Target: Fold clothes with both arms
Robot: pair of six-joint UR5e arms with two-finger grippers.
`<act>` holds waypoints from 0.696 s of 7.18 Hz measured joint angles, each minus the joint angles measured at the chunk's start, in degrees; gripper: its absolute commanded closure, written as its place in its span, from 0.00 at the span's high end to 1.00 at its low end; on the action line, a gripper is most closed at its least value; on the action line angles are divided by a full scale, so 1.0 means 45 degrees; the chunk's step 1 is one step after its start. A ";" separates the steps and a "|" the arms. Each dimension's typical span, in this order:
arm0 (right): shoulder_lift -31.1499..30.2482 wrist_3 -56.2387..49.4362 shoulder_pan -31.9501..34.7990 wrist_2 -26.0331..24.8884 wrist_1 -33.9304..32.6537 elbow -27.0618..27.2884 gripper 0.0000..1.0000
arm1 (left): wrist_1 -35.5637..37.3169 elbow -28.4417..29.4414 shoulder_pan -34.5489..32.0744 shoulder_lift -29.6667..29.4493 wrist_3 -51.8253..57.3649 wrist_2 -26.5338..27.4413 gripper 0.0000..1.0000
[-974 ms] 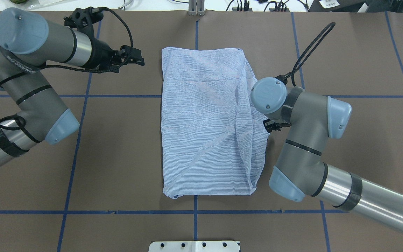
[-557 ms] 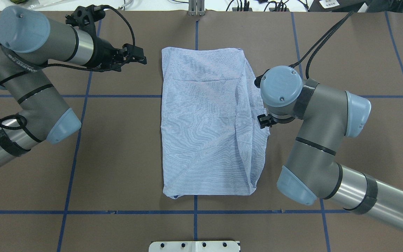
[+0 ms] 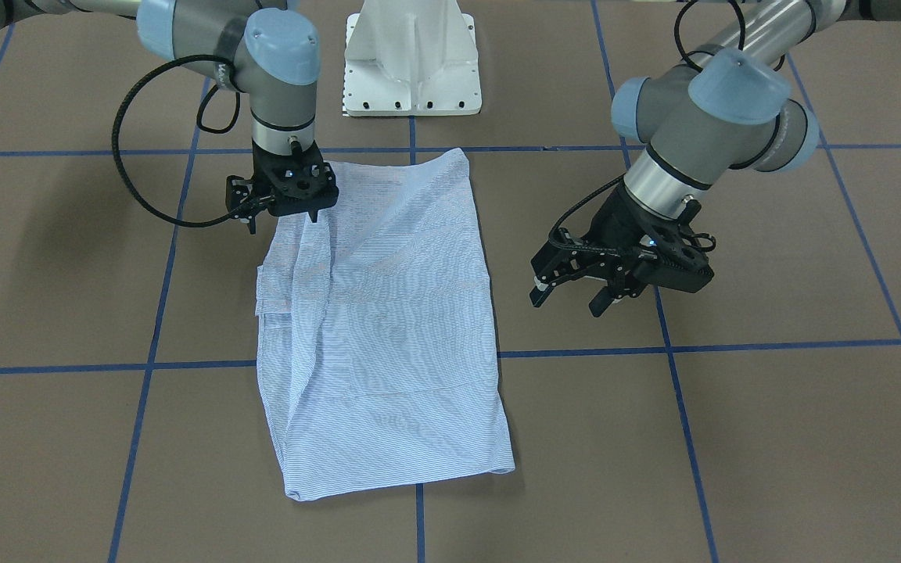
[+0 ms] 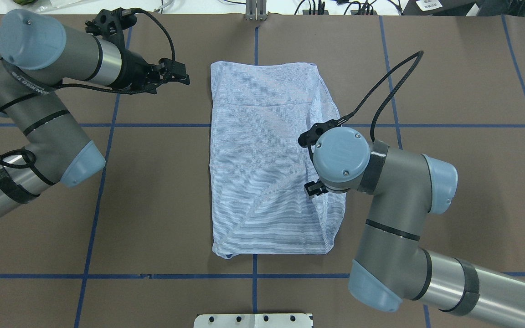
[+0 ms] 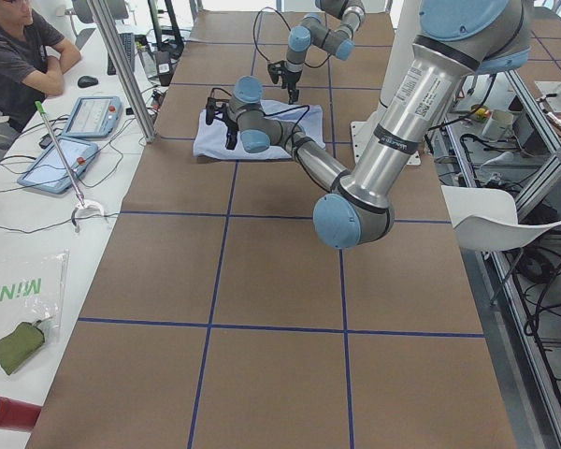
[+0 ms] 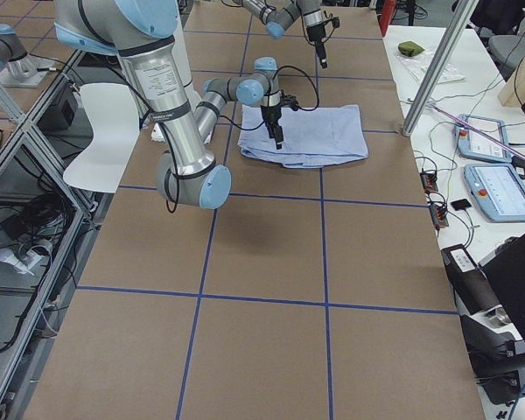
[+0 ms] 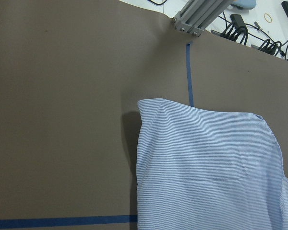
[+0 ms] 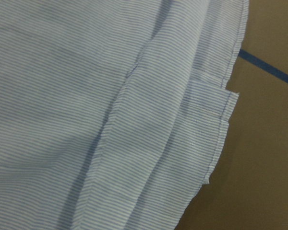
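Right gripper [image 3: 283, 224]: jaws apart, empty, shirt [image 3: 388, 328] edge directly below. Left gripper [image 3: 568, 301]: jaws apart, empty, shirt well aside.

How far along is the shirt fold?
Done: shirt lies as a long rectangle, no sleeves sticking out. In hand: right gripper hovers open above its side edge; left gripper hovers open off the cloth. Left: probably the crosswise folds; no end is lifted yet.

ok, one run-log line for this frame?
shirt: folded, flat on table | left gripper: open, off shirt | right gripper: open, over shirt's side edge
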 measured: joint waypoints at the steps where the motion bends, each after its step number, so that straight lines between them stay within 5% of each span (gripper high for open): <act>1: 0.0140 0.0015 -0.0248 -0.0276 0.0029 -0.0223 1.00 | -0.0013 0.0023 0.0000 0.0027 0.0017 -0.0008 1.00; 5: 0.0610 0.0008 -0.0404 -0.0485 0.0859 -0.1435 1.00 | -0.0026 0.0034 0.0002 0.0042 0.0022 -0.0037 1.00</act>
